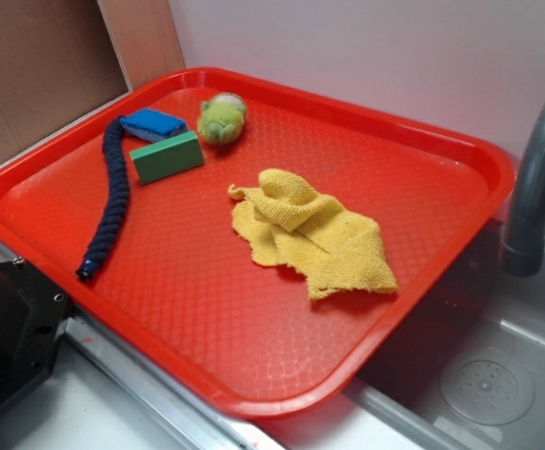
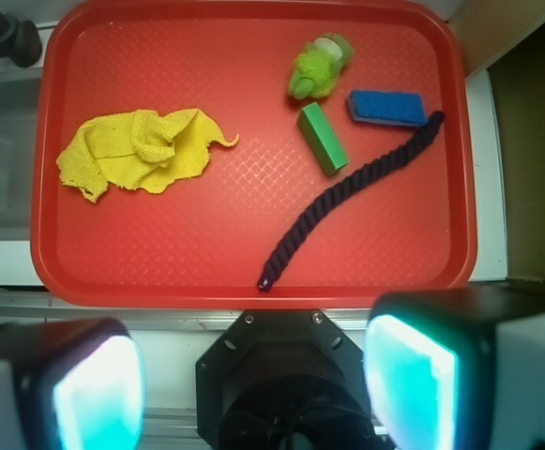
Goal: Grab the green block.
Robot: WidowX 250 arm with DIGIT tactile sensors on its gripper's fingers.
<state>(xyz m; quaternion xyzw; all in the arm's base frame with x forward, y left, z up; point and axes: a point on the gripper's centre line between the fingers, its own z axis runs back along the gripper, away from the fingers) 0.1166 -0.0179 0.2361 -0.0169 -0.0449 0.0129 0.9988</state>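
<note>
The claw is hanging high above the near edge of the red tray, its two pads spread wide and holding nothing, apparently so the whole layout is staying in sight before any descent. The green block is standing on its long edge toward the tray's far corner, just beside the plush toy and blue block, with the dark rope curving alongside, leaving its long sides free for gripping.
</note>
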